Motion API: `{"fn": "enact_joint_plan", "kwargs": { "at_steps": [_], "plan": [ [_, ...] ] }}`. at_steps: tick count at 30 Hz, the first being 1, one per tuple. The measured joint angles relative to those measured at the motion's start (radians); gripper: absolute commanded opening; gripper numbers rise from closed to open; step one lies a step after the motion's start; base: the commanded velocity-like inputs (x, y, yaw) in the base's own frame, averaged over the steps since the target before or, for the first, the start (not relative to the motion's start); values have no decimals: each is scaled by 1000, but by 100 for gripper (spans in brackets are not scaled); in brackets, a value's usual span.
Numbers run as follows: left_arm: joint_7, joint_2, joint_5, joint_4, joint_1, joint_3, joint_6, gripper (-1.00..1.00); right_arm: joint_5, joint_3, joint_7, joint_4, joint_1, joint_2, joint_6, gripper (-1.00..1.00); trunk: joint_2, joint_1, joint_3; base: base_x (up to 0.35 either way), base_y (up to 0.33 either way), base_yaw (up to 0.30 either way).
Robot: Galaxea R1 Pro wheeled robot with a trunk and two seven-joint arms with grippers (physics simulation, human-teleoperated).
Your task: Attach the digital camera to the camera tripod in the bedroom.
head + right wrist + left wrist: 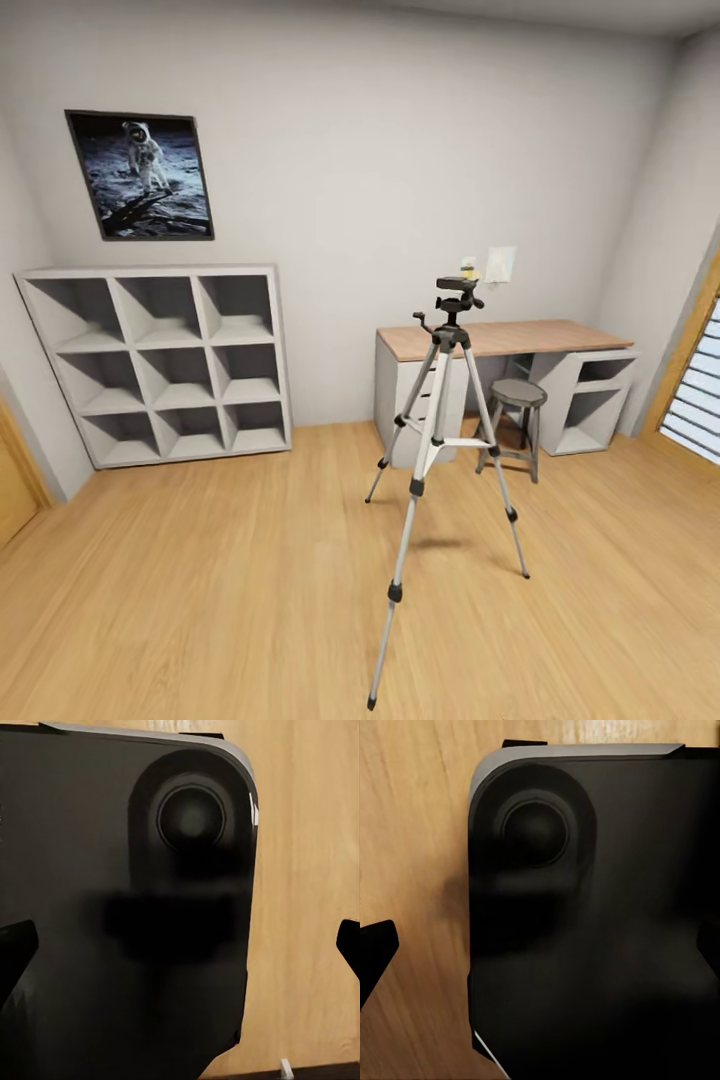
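The camera tripod [447,338] stands upright on the bedroom's light wood floor [200,580], right of centre in the head view. Its three silver legs are spread, and its black head [457,292] is bare on top, with the pan handle sticking out to the left. The digital camera is out of view. In the left wrist view my left gripper [540,952] is open, its dark fingertips [375,949] far apart over the robot's black base and the floor. My right gripper [180,945] is likewise open with nothing between its fingertips [15,949].
A wood-topped desk [500,338] with a round stool [518,395] stands behind the tripod against the back wall. A white nine-cube shelf [165,360] sits at the left under an astronaut poster [142,175]. An oak door edge [15,490] is at far left, a shuttered window [695,400] at right.
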Motion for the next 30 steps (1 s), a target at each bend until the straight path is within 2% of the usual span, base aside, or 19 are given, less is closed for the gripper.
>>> {"fn": "enact_joint_plan", "kwargs": {
  "at_steps": [15, 22, 30],
  "plan": [
    [0, -2, 1, 0, 0, 5, -3, 100, 0, 2, 0, 0, 0, -3, 8, 100, 0, 0, 0, -5, 0, -35],
    [2, -2, 2, 2, 0, 6, -35, 100, 1, 1, 0, 0, 0, -4, 7, 100, 0, 0, 0, -111, 0, -1],
    [1, -1, 2, 2, 0, 6, -41, 100, 3, 1, 0, 0, 0, -5, 4, 100, 0, 0, 0, -23, 0, 0]
  ]
}}
